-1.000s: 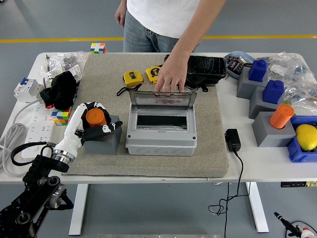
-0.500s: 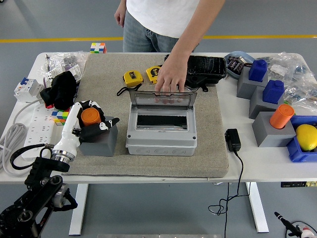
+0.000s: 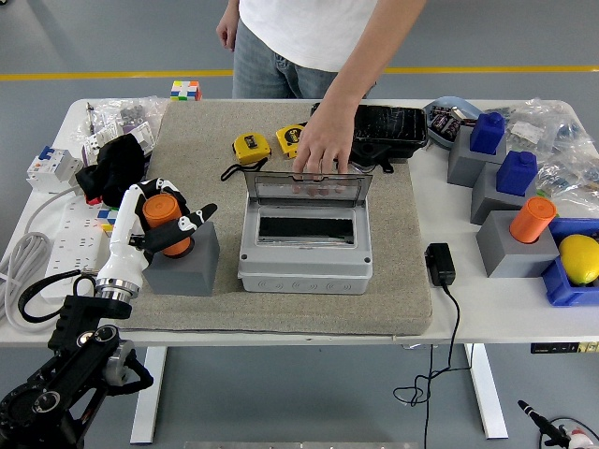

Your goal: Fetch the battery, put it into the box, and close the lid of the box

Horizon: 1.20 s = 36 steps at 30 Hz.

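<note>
Robot left hand [image 3: 161, 223], entering from the lower left, was wrapped around the orange battery [image 3: 161, 213], its white and black fingers [image 3: 192, 223] curled about the cylinder. The battery stood upright above the grey holder block [image 3: 183, 268]; whether its base touched the block could not be told. The block sat on the left part of the beige mat [image 3: 402, 271], just left of the grey box [image 3: 304, 251]. The box lay open at the mat's middle, its clear lid [image 3: 308, 186] tilted up at the far side, exposing a dark rectangular slot. A person's hand [image 3: 321, 150] reached down from the far side and rested on the lid's upper edge. Beyond the box lay two yellow tape measures [image 3: 251, 147] and a black case [image 3: 388, 129]. To the right on the white table [image 3: 496, 309] stood further grey blocks bearing blue pieces and a second orange cylinder [image 3: 532, 219], beside a blue bin holding a lemon [image 3: 580, 257]. A power adapter [image 3: 440, 264] lay near the mat's right edge.
</note>
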Available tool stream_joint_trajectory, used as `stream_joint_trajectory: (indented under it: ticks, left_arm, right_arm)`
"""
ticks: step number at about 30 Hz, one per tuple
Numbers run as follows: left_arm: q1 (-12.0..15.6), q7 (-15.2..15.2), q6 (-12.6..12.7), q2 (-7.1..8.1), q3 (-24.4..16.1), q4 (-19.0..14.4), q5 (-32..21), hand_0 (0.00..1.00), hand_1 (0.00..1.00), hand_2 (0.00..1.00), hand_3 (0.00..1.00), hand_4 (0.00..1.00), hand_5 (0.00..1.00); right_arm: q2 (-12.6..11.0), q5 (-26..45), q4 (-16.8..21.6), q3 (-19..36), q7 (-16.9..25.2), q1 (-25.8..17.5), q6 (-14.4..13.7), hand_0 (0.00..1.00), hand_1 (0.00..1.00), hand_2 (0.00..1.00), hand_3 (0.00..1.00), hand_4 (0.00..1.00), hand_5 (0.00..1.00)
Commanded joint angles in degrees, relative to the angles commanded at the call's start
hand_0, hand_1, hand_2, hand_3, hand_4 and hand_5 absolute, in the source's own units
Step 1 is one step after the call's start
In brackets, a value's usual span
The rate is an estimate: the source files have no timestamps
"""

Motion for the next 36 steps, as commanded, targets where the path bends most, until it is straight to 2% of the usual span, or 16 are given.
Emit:
stream_joint_trajectory:
  ticks: [5,10,11,12,15,19,23,24,27,31,35,36]
  left_arm:
    - [-0.77,-0.05,0.71,0.49,0.09,-1.96,-0.06,0.002,0.002,0.007,0.011,0.962,0.108]
    - [-1.19,-0.11,2.55,1.34,1.09,-7.22,1.47,0.003,0.002,0.007,0.008,0.955,0.116]
    - [-1.27,0.12,3.17,1.69,1.7,-8.78,2.53,0.003,0.002,0.007,0.008,0.955,0.116]
    - [-1.34,0.36,3.7,2.01,2.31,-10.05,3.66,0.009,0.002,0.01,0.01,0.897,0.127]
    - [-1.76,1.17,6.6,3.23,4.82,-13.9,9.28,0.009,0.002,0.01,0.01,0.897,0.127]
    - [-3.62,2.18,10.81,5.2,9.36,-16.71,18.89,0.012,0.002,0.009,0.008,0.888,0.148]
    - [-7.08,4.27,13.27,7.39,14.4,-17.36,28.2,0.012,0.002,0.009,0.008,0.888,0.148]
    - [-7.57,4.53,13.4,7.6,15.15,-17.37,30.13,0.015,0.002,0.008,0.004,0.854,0.152]
    - [-11.75,6.44,13.4,8.81,20.35,-16.52,37.38,0.015,0.002,0.008,0.004,0.854,0.152]
    - [-16.25,7.44,13.14,8.53,26.69,-14.01,45.59,0.015,0.002,0.008,0.003,0.83,0.154]
    - [-19.8,6.07,13.98,7.21,31.62,-8.84,46.0,0.015,0.002,0.008,0.003,0.83,0.154]
    - [-20.79,5.09,15.21,6.91,32.79,-7.28,46.57,0.02,0.002,0.003,0.002,0.825,0.286]
  right_arm:
    - [-0.02,0.24,0.0,-0.33,0.0,0.09,0.02,0.888,0.854,0.794,0.821,0.998,0.998]
    - [-0.15,0.01,0.0,-0.18,-0.09,0.15,0.03,0.887,0.854,0.794,0.821,0.998,0.998]
    - [-0.17,-0.03,0.0,-0.14,-0.1,0.15,0.03,0.887,0.854,0.794,0.821,0.998,0.998]
    - [-0.19,-0.04,0.0,-0.13,-0.1,0.15,0.04,0.887,0.854,0.794,0.822,0.998,0.998]
    - [-0.2,0.04,0.0,-0.24,-0.08,0.17,0.02,0.887,0.854,0.794,0.822,0.998,0.998]
    - [-0.27,0.48,0.0,-0.61,-0.03,0.34,-0.01,0.887,0.855,0.794,0.822,0.998,0.998]
    - [-0.45,0.32,0.0,-0.41,-0.09,0.56,-0.02,0.887,0.855,0.794,0.822,0.998,0.998]
    - [-0.48,0.27,0.0,-0.35,-0.1,0.58,-0.02,0.887,0.855,0.794,0.822,0.998,0.998]
    - [-0.71,-0.05,0.0,-0.09,-0.19,0.72,-0.01,0.887,0.855,0.794,0.822,0.998,0.998]
    - [-0.83,0.15,0.0,-0.39,-0.21,0.86,-0.01,0.887,0.855,0.794,0.823,0.998,0.998]
    - [-0.69,-0.2,0.0,-0.31,-0.33,0.78,0.03,0.887,0.855,0.794,0.823,0.998,0.998]
    - [-0.64,-0.14,0.0,-0.46,-0.34,0.75,0.03,0.887,0.856,0.794,0.823,0.998,0.998]
